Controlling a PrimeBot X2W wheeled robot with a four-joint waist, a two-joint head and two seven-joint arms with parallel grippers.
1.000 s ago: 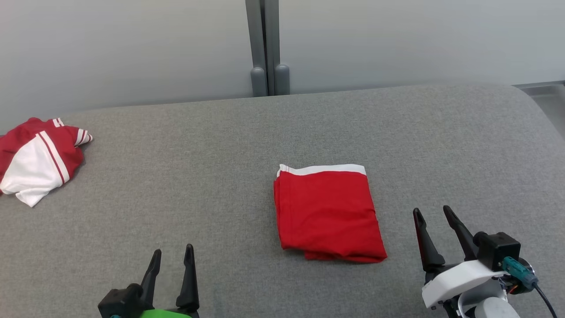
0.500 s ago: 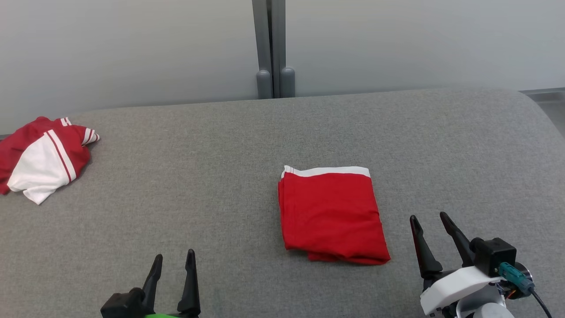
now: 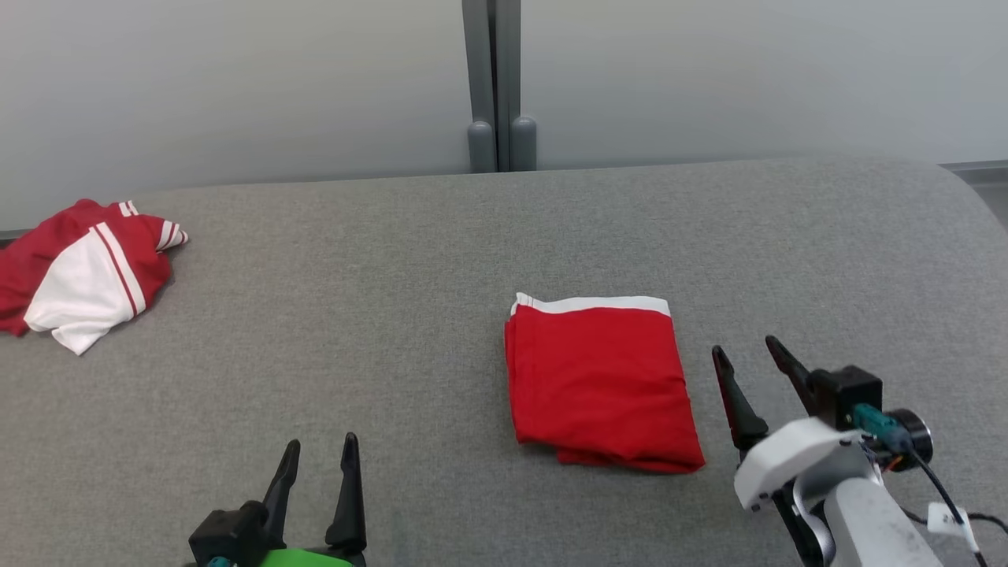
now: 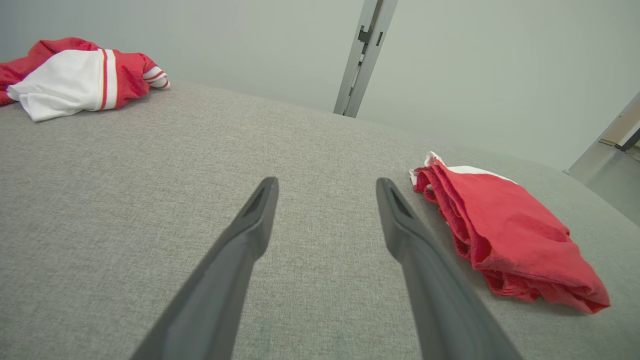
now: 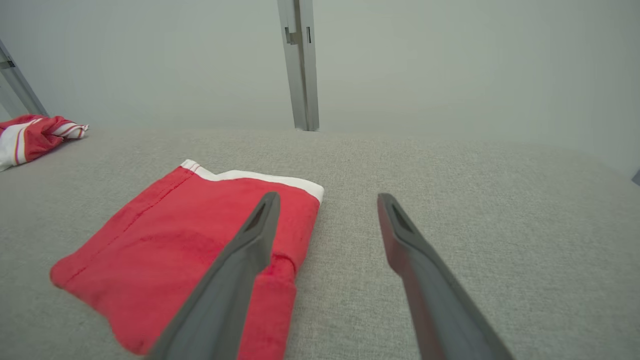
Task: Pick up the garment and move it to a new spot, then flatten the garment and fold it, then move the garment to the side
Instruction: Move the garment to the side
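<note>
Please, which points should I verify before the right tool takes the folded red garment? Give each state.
1. Right tool open: ok.
2. Left tool open, away from the folded garment: ok.
3. Folded garment lying flat on the grey surface: ok.
4. Right tool close beside the garment's right edge: ok.
5. Crumpled red and white garment far off at the left: ok.
6. Layers staying together when lifted: cannot tell.

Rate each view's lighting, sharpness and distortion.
Head view: soft even light, sharp, faint shadow under the folded red garment. Left wrist view: the wide angle bows the far edge of the grey surface. Right wrist view: same bowing, no glare.
</note>
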